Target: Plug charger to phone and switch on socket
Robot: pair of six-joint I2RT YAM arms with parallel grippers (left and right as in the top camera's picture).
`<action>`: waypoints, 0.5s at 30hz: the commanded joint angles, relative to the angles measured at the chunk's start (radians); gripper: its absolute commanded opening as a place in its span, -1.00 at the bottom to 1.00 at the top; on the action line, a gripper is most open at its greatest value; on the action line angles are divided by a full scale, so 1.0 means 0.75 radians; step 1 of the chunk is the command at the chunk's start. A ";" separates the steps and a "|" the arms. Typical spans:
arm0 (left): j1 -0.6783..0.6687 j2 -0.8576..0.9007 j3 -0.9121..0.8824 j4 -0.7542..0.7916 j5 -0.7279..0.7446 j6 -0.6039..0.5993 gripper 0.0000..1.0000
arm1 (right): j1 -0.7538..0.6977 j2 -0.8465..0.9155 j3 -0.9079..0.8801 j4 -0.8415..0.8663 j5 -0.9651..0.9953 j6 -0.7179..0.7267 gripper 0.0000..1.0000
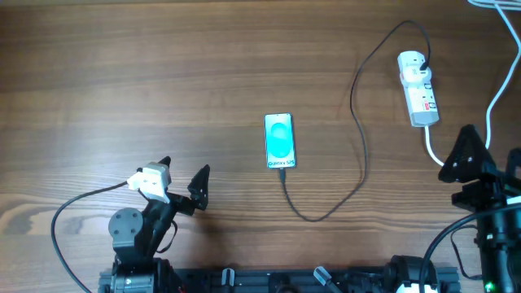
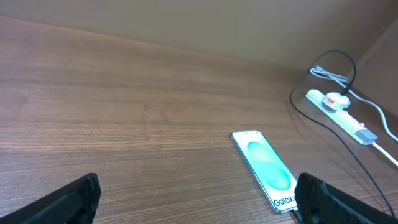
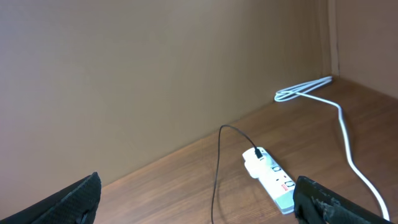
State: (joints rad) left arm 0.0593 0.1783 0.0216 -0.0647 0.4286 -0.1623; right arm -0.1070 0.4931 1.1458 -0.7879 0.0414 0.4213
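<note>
The phone (image 1: pixel 279 141) lies flat mid-table with its cyan-green screen lit; it also shows in the left wrist view (image 2: pixel 264 167). The charger's black cable (image 1: pixel 356 122) runs from a white adapter (image 1: pixel 413 62) on the socket (image 1: pixel 419 98), loops down, and its tip meets the phone's near edge (image 1: pixel 282 170). The socket also shows in the left wrist view (image 2: pixel 344 113) and the right wrist view (image 3: pixel 272 178). My left gripper (image 1: pixel 184 172) is open and empty, left of and nearer than the phone. My right gripper (image 1: pixel 491 159) is open and empty, just nearer than the socket.
The socket's thick white lead (image 1: pixel 491 106) runs along the table's right side and coils near the back wall (image 3: pixel 301 91). A brown wall (image 3: pixel 155 74) stands behind the table. A black arm cable (image 1: pixel 73 207) curves at the front left.
</note>
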 commanded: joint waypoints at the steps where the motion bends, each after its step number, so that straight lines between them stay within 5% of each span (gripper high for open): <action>1: 0.006 0.011 -0.008 -0.001 0.007 -0.004 1.00 | 0.004 -0.015 0.008 -0.017 -0.061 -0.002 0.99; 11: 0.006 0.011 -0.008 0.000 0.007 -0.004 1.00 | 0.004 -0.014 0.008 -0.618 -0.061 0.000 0.99; 15: 0.006 0.011 -0.008 0.000 0.007 -0.004 1.00 | 0.004 -0.014 0.005 -0.666 0.043 -0.004 0.99</action>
State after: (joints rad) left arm 0.0593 0.1844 0.0216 -0.0647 0.4286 -0.1623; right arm -0.1070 0.4923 1.1473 -1.2846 0.0193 0.4213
